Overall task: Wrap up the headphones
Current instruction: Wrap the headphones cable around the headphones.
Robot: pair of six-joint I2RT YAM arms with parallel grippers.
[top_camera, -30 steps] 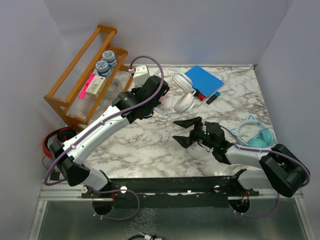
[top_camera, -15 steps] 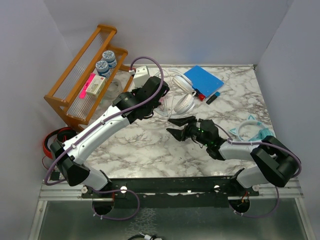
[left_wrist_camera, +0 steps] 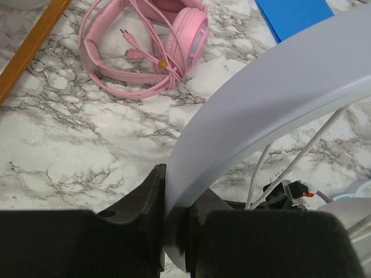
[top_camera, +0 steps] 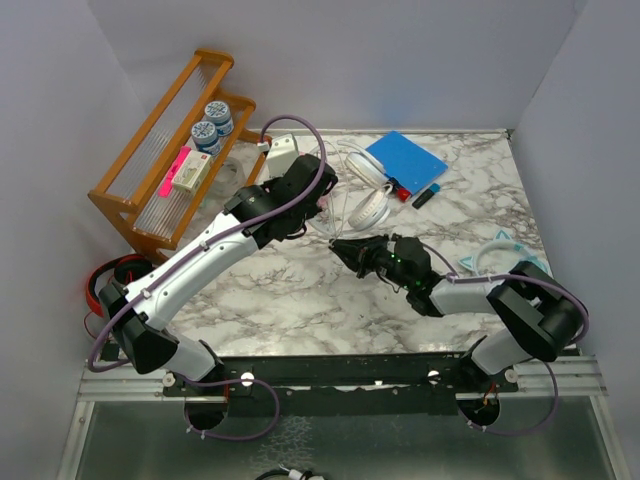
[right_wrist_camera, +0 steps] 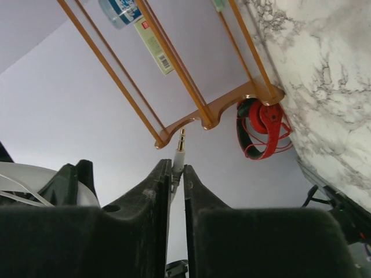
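The plain white corded over-ear headphones have their headband clamped in the left gripper, their metal jack plug pinched lengthwise in the right gripper, tip pointing outward.

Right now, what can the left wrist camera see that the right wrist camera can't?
Only the left wrist view shows the pink headphones with their tangled cable, a blue pad, and a white headband pinched in its jaws. Only the right wrist view shows a metal plug pinched in its jaws, the red-and-black headphones and a blue-and-white container. Both show the marble table and the wooden rack.
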